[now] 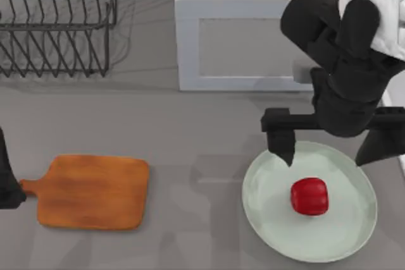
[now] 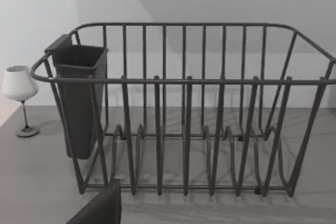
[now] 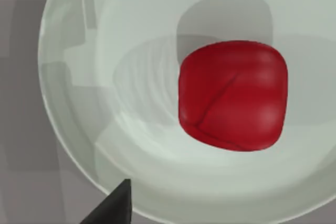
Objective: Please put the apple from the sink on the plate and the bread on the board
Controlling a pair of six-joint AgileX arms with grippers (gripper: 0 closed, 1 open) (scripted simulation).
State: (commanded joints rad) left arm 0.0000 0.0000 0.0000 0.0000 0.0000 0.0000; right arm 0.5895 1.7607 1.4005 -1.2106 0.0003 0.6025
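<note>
Apple [image 1: 309,196]: lies on the plate [image 1: 272,232], a little toward its far side, free of any grip; judged released here as the first half of the task, since it sits well inside the rim and has no room to roll off

Plate: on the table [image 1: 190,131] at the right, near edge; the right wrist view looks straight down on the apple [image 3: 232,95] and the plate's rim [image 3: 63,114]

Board [image 1: 95,191]: on the table at the left, handle pointing left, its top bare; judged to await the bread, which is not yet on it

Right gripper [image 1: 332,153]: hangs above the plate's far rim, fingers spread wide and pointing down, one tip over the rim at the left, the other at the right, the apple just beyond them and untouched; the wide spread fits a hand that has let go. The arm reaches in from the upper right, wrist bent down over the plate

Left arm: parked at the table's left edge, beside the board's handle; gripper state cannot be told; its wrist camera faces the dish rack [image 2: 184,108]

Microwave [image 1: 253,42]: behind the plate, white
</note>
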